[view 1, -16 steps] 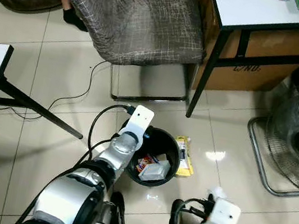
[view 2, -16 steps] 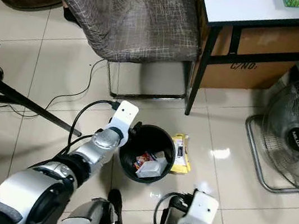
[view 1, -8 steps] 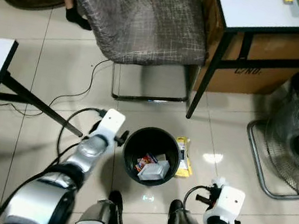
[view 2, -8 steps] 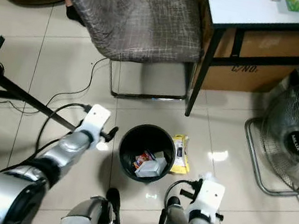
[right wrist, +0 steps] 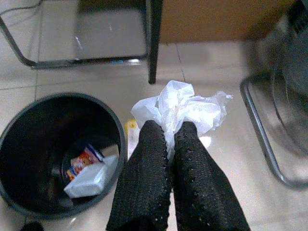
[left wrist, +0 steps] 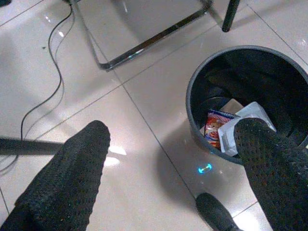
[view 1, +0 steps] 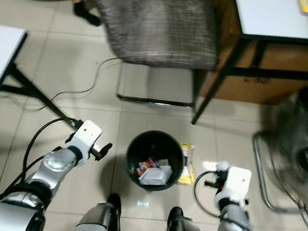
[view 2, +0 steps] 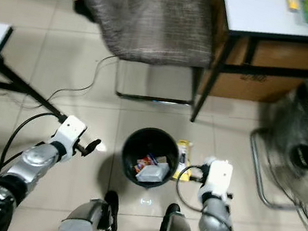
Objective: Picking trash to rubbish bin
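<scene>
Crumpled tissue [right wrist: 185, 107] in right hand [right wrist: 168, 132], beside bin [right wrist: 29, 120]

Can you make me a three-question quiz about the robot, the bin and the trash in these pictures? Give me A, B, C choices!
1. Where is the yellow wrapper?
A. On the floor beside the bin
B. On the chair
C. On the white table

2. What colour is the bin?
A. Red
B. Black
C. White

3. What is the right hand doing?
A. Open, holding nothing
B. Gripping a bottle
C. Pinching crumpled white paper

Answers:
1 A, it lies on the tiles against the bin's right side.
2 B, the rim and wall are black.
3 C, the right wrist view shows the fingers shut on the paper; the left hand is open.
</scene>
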Motion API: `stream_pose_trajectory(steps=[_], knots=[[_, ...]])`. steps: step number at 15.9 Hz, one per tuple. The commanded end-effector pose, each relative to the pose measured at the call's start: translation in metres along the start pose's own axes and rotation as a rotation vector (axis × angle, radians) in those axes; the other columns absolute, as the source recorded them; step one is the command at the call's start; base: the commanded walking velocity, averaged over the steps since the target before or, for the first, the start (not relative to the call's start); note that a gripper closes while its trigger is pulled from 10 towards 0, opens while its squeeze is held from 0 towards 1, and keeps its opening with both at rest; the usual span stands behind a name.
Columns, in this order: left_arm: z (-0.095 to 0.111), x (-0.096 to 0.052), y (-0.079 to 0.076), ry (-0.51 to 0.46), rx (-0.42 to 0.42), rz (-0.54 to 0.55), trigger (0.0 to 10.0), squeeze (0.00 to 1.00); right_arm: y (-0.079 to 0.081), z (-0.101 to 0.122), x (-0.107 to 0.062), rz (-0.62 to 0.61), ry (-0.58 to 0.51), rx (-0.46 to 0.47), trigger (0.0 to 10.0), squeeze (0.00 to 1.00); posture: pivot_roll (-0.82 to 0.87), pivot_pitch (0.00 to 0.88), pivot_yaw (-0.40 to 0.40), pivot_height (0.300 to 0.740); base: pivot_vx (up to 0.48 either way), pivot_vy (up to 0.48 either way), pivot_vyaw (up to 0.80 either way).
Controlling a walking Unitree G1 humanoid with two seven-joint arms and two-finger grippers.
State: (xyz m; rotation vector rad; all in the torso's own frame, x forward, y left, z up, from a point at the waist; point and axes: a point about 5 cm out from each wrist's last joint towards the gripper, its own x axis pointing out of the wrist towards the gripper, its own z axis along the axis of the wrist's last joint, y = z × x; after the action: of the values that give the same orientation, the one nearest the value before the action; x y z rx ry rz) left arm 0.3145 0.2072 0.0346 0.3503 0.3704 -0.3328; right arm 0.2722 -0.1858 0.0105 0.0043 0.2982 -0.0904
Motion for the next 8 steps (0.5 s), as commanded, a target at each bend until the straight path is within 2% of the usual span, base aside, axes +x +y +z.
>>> stream_pose_trajectory(steps=[1, 2, 3, 4, 7, 8], knots=[[-0.011, -0.009, 0.004, 0.005, 0.000, -0.008, 10.0, 1.00, -0.004, -0.014, -0.001, 0.008, 0.076, 0.028, 10.0, 0.00, 0.20, 0.369, 0.018, 0.740, 0.000, 0.000, 0.00], [-0.013, -0.013, 0.009, 0.000, 0.008, 0.009, 10.0, 1.00, -0.004, -0.010, 0.006, 0.029, 0.089, 0.030, 10.0, 0.00, 0.22, 0.375, 0.017, 0.740, 0.000, 0.000, 0.00], [-0.015, -0.015, 0.012, -0.002, 0.004, 0.015, 10.0, 0.82, 0.000, -0.006, 0.011, 0.058, 0.098, 0.024, 10.0, 0.00, 0.25, 0.379, 0.014, 0.740, 0.000, 0.000, 0.00], [-0.016, -0.017, 0.013, -0.004, 0.001, 0.016, 10.0, 0.00, 0.003, -0.004, 0.014, 0.073, 0.101, 0.022, 10.0, 0.00, 0.27, 0.382, 0.014, 0.740, 0.000, 0.000, 0.00], [-0.018, -0.022, 0.014, -0.024, 0.001, 0.000, 10.0, 0.00, 0.020, 0.006, 0.025, 0.147, 0.116, 0.046, 10.0, 0.00, 0.29, 0.384, 0.015, 0.740, 0.000, 0.000, 0.00], [-0.018, -0.022, 0.015, -0.026, 0.007, 0.007, 10.0, 0.27, 0.028, 0.008, 0.027, 0.176, 0.128, 0.071, 10.0, 0.00, 0.29, 0.384, 0.015, 0.740, 0.000, 0.000, 0.00]])
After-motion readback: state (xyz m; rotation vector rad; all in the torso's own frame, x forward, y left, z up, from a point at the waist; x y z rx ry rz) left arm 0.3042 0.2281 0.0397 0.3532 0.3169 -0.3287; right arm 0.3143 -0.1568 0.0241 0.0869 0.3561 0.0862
